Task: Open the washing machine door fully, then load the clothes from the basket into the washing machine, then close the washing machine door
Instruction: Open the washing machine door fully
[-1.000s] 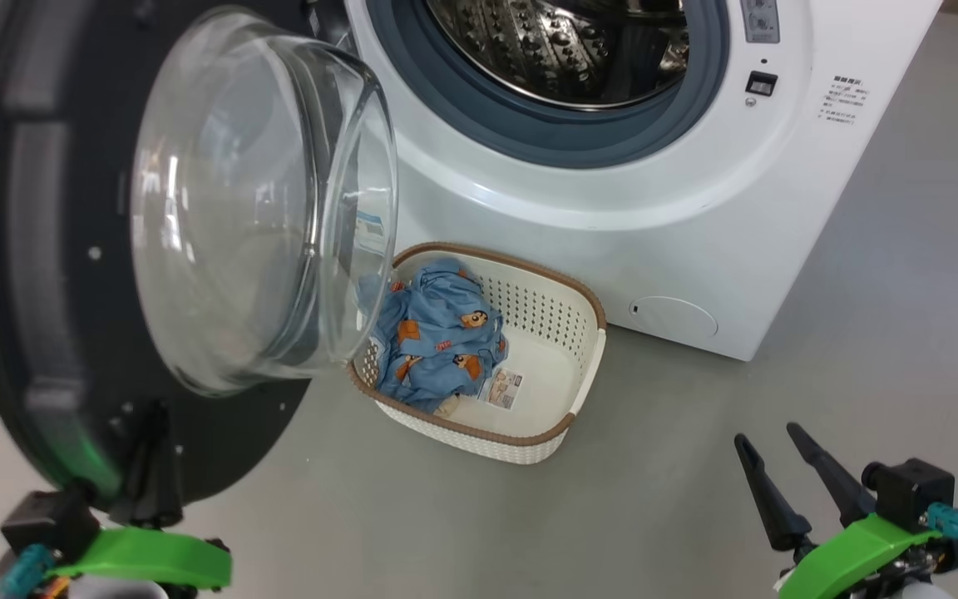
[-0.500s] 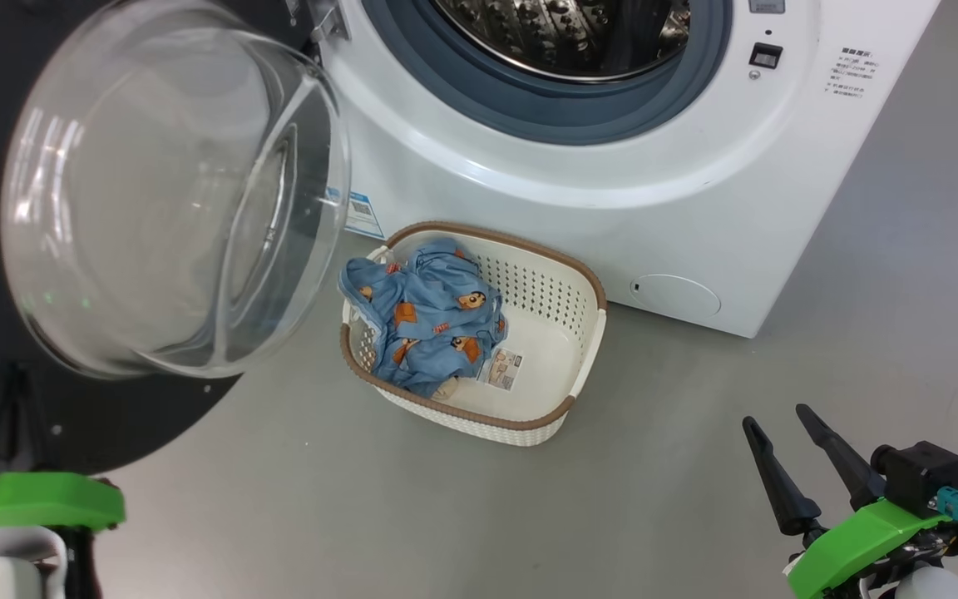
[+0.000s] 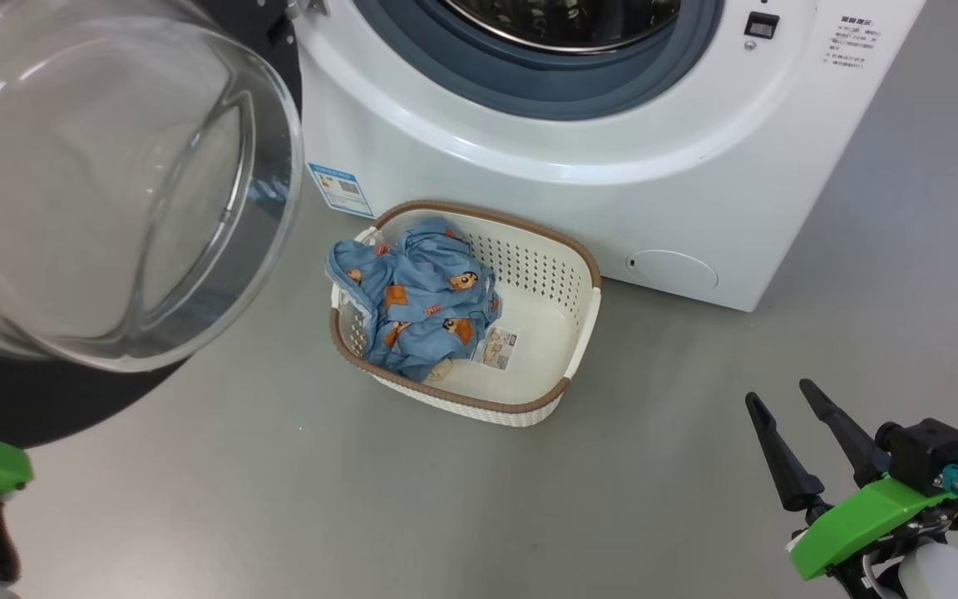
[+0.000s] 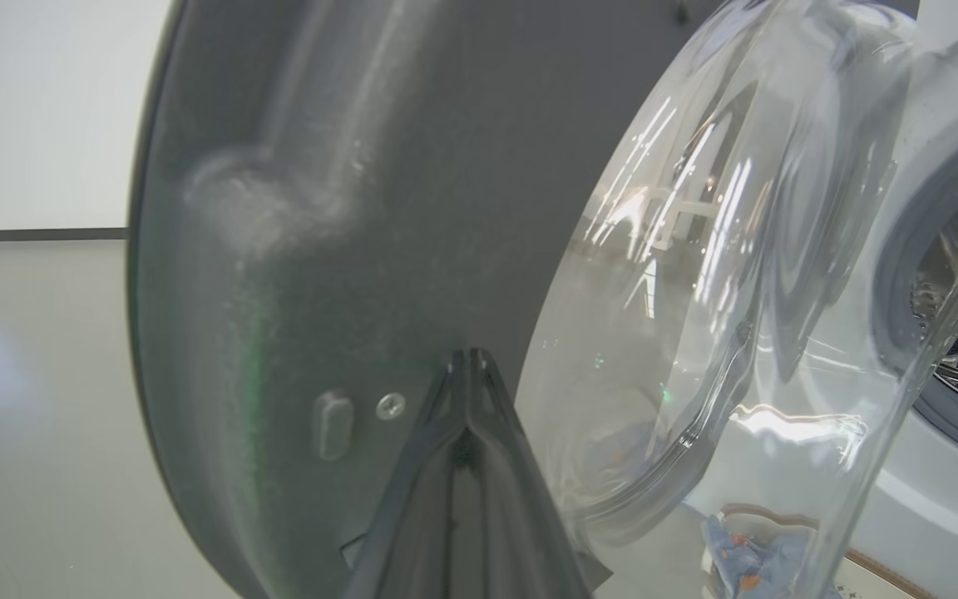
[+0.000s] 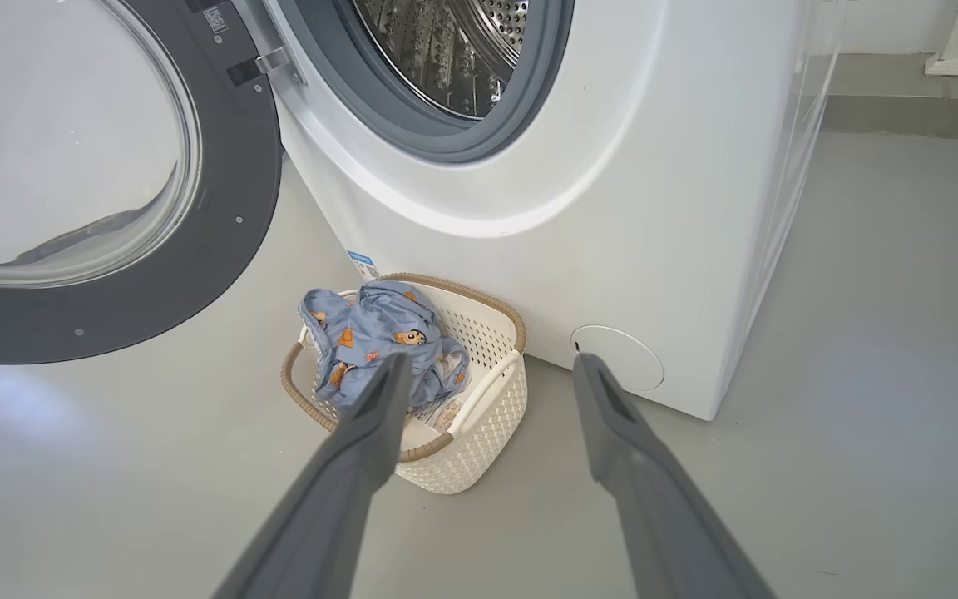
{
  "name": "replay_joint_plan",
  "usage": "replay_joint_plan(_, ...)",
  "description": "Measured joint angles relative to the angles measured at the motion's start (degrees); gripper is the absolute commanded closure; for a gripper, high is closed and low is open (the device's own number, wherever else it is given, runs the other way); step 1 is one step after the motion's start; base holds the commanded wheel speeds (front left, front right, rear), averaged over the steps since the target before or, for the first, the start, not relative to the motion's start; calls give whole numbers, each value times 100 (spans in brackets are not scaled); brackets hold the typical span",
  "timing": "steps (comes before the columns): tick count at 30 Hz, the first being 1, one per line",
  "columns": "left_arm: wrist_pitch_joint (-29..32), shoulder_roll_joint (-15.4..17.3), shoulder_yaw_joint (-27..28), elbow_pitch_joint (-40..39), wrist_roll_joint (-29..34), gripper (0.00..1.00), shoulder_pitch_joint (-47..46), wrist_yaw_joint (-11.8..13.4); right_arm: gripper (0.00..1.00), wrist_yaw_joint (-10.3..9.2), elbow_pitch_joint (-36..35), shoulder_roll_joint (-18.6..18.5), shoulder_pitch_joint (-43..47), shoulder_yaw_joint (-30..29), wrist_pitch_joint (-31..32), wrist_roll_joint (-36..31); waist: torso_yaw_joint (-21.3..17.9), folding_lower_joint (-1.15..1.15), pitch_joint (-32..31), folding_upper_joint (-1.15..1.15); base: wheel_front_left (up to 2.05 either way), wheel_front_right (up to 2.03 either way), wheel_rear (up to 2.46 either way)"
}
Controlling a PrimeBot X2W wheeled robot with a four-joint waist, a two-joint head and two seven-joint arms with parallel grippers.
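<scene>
The washing machine door (image 3: 30, 399) stands swung open at the left, its clear glass bowl (image 3: 105, 183) bulging toward me. My left gripper (image 4: 469, 358) is shut, its tips against the door's dark inner face (image 4: 279, 291) beside the bowl. The white washing machine (image 3: 612, 166) shows its grey gasket and steel drum (image 5: 454, 50). On the floor in front of it, the cream basket (image 3: 587, 274) holds light-blue bear-print clothes (image 3: 417, 304) heaped at its left end. My right gripper (image 3: 778, 392) hangs open and empty at the lower right, apart from the basket (image 5: 479, 449).
A blue energy sticker (image 3: 338, 190) and a round service flap (image 3: 672, 270) mark the machine's lower front. A paper label (image 3: 497, 348) lies on the basket's bare floor. Grey floor (image 3: 362, 499) stretches in front of the basket and to the machine's right.
The door has swung further open to the left, uncovering the whole basket. My left arm went with it toward the picture's left edge. The head camera has shifted; the right gripper barely moved.
</scene>
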Motion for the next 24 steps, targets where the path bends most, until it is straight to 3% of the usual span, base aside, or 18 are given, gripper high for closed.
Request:
replay_joint_plan(10, 0, 259, 447, 489, 179, 100, -291, 30, 0, 0, -9, -82, -20, 10, 0, 0, -146, 0, 87, 0, 0, 0, 0)
replay_joint_plan(24, 0, 323, 743, 623, 376, 100, -385, -27, 0, 0, -4, -57, -132, 15, 0, 0, -222, 0, 44, 0, 0, 0, 0)
